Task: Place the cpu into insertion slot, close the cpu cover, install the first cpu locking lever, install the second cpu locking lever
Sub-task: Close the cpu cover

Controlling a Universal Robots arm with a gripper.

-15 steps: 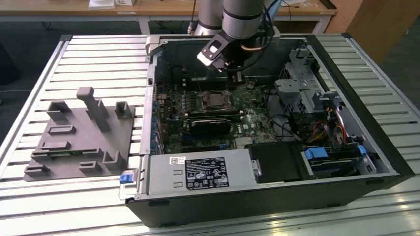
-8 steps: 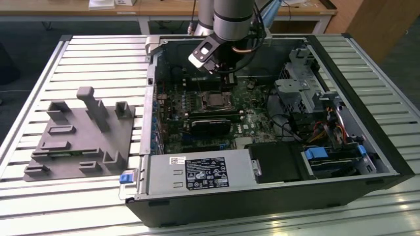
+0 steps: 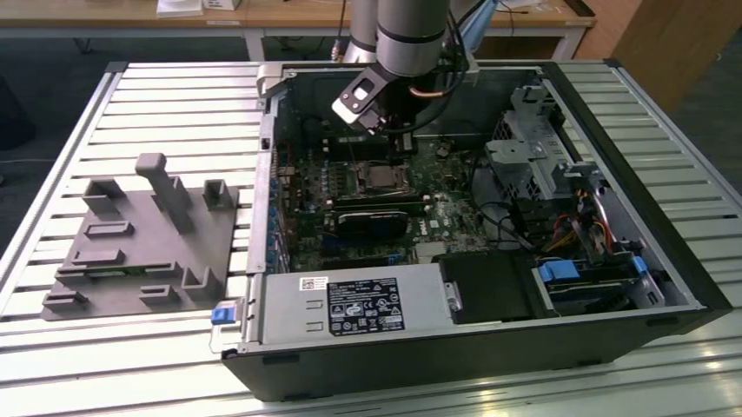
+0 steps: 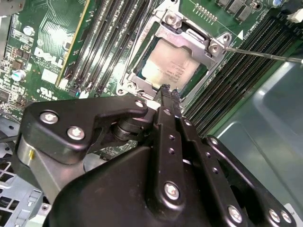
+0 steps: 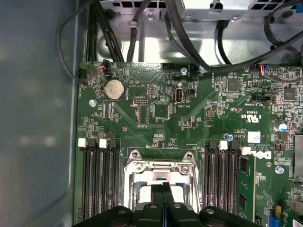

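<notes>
Closest to me is the slatted metal table [image 3: 649, 382]. A grey moulded fixture [image 3: 128, 243] sits on it toward the exterior view's left. Beside that lies the open computer case [image 3: 464, 356], with its labelled power supply [image 3: 354, 306] at the near end.

Further in, past a black rectangular card [image 3: 374, 215], the insertion slot [image 3: 377, 178] sits in the green board. The cpu [image 4: 173, 66] is seated in it with its dull silver top showing. The cpu cover [image 4: 187, 34] lies down around the chip's edges. A thin metal lever rod [image 4: 265, 56] juts out from one corner of the frame and crosses above the long memory slots [image 4: 236, 80].

The gripper [image 4: 169, 90] points down at the socket. Its two black fingers are pressed together with nothing between them, and the tips are right at the frame's edge. I can't make out whether they touch it.

Behind that, the arm [image 3: 406, 35] drops in from the far side of the case. It is nearly upright, and its wrist holds the tool straight down over the far end of the board.
</notes>
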